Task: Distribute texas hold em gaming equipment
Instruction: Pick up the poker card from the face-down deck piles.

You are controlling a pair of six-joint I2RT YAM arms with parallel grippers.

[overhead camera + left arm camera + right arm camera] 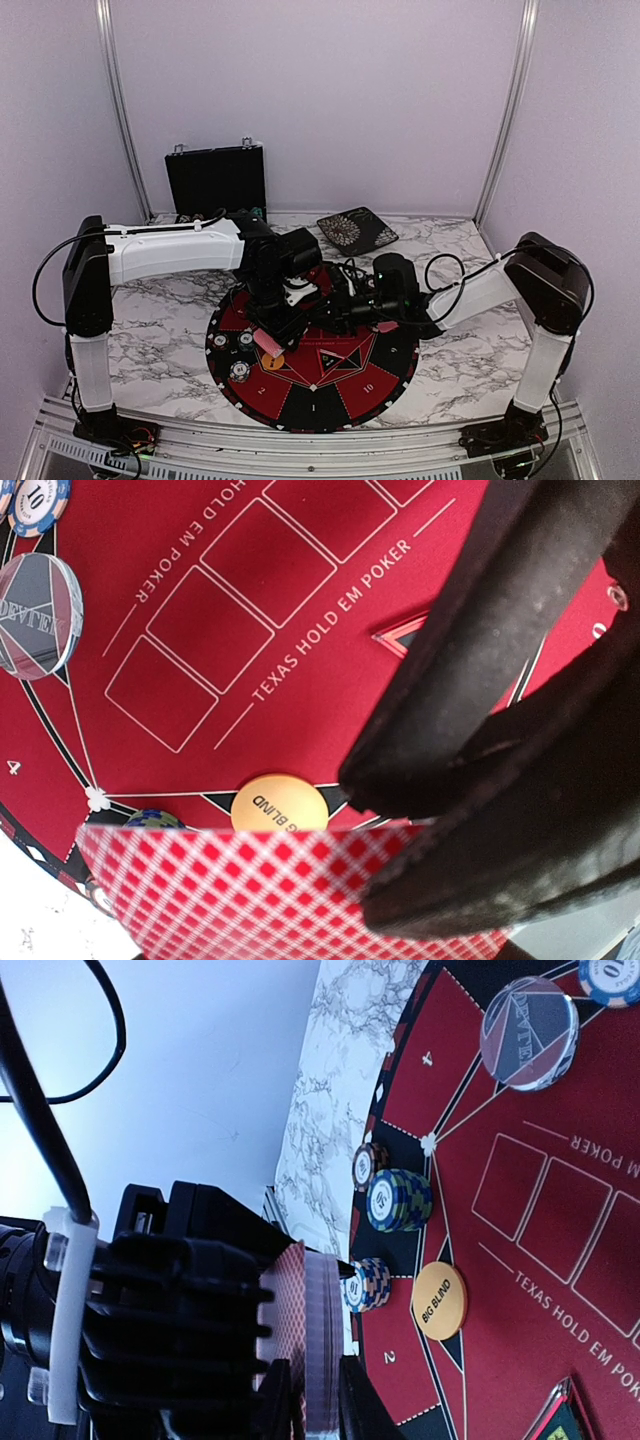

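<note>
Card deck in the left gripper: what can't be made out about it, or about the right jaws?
- Card faces: the left wrist view shows only the deck from its red-checked back, cut off by the bottom edge.
- Card count: in the right wrist view the edges are too fine to count.
- Right gripper jaws: in the top view they are black on black among cables, so a grip is undecidable.
</note>
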